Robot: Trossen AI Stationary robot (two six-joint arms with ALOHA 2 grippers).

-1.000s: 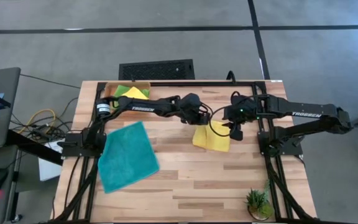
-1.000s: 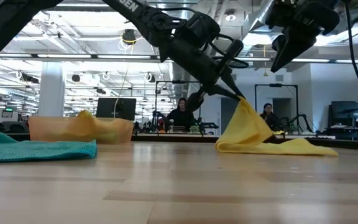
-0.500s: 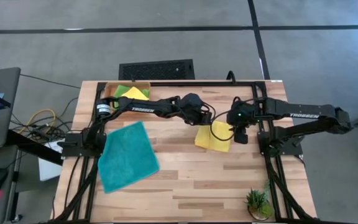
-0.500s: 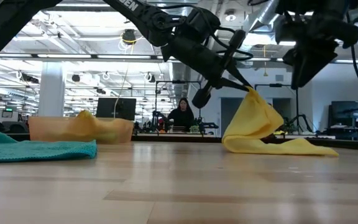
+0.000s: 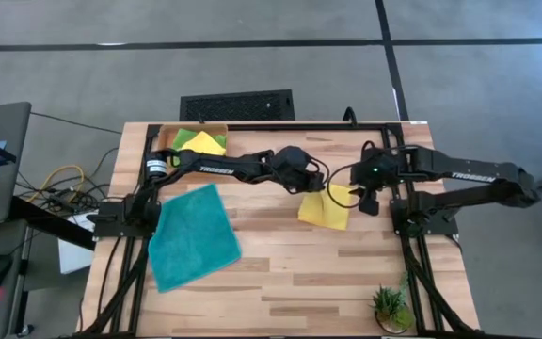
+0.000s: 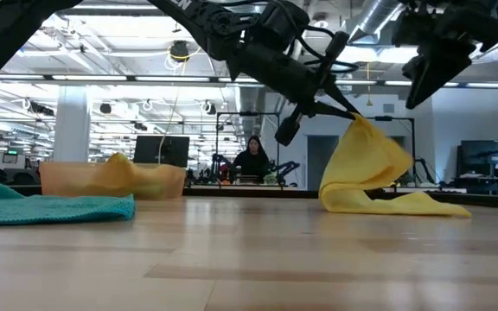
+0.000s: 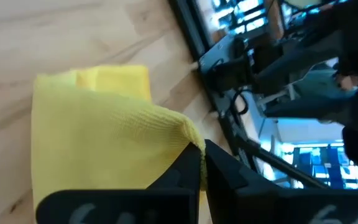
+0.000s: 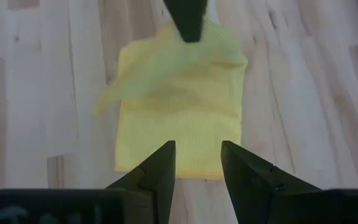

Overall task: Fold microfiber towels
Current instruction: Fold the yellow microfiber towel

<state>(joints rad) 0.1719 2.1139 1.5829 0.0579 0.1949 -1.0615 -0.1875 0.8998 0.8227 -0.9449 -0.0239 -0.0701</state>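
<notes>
From over the right gripper (image 8: 196, 163), its two dark fingers (image 8: 157, 171) stand parted with wood showing between them, above a yellow towel (image 8: 179, 115) lying on the pale plank table (image 8: 42, 93). The tip of the left gripper (image 8: 187, 18) pinches the towel's far edge, lifting it

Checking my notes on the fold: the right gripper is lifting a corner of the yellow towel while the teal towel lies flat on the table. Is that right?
Not quite: the left gripper lifts the corner of the yellow towel, shut on it, as the low view shows. The right gripper hangs open above it. The teal towel does lie flat on the table.
</notes>
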